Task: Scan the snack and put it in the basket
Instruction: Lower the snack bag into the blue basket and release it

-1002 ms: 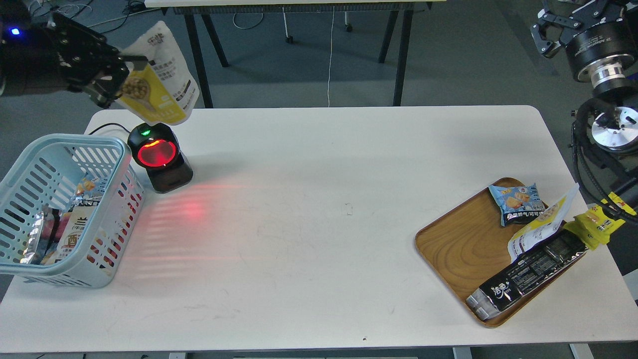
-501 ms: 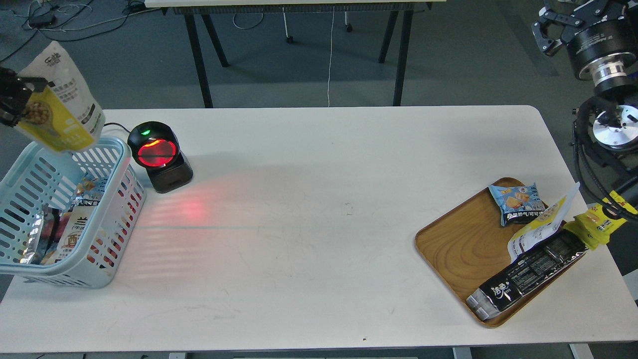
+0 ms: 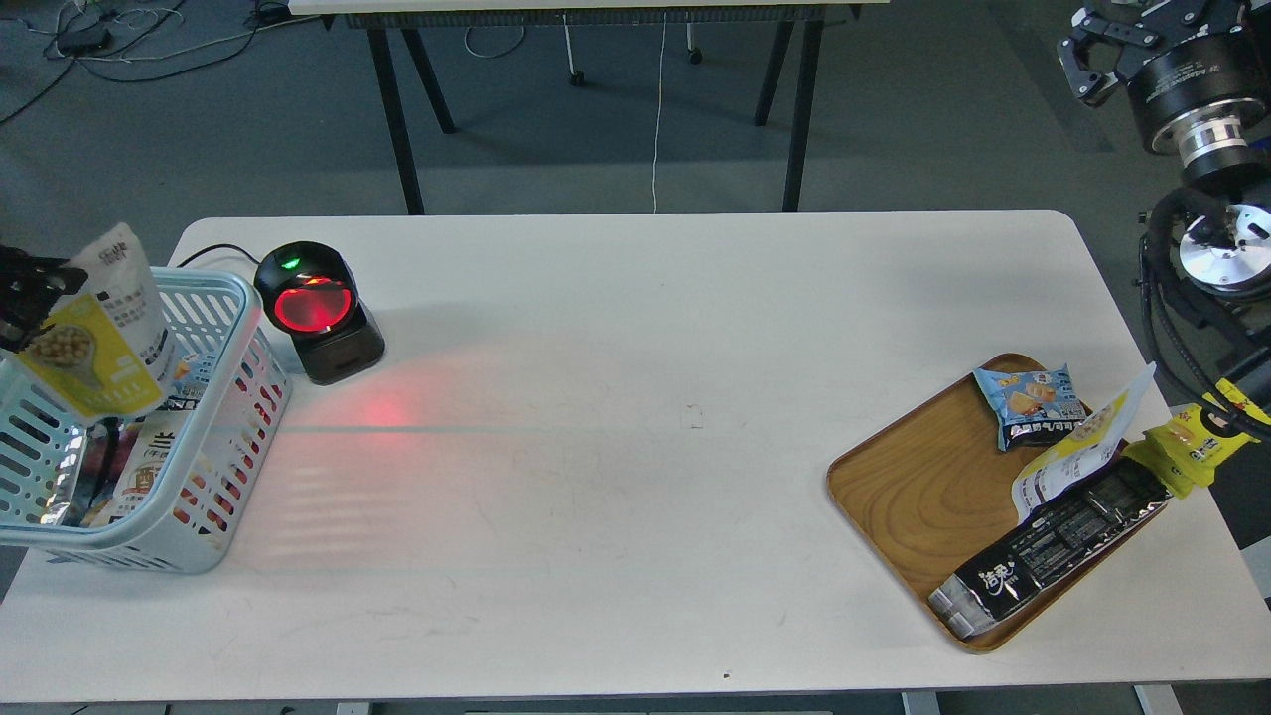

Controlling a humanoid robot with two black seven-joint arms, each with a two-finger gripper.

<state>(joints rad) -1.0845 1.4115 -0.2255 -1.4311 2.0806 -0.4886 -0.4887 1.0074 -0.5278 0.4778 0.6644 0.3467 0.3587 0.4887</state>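
At the table's left edge, the left gripper (image 3: 25, 298) holds the snack (image 3: 99, 333) tilted over the light blue basket (image 3: 213, 437), which already contains other packets. The scanner (image 3: 316, 313) glows red near the far-left corner, and the wooden tray (image 3: 918, 477) sits by the right edge.

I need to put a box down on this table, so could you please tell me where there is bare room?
The widest bare stretch of the table lies between the scanner and the wooden tray, running to the front edge. It is crowded on the far left around the basket, and on the right, where packets fill the tray's right side.
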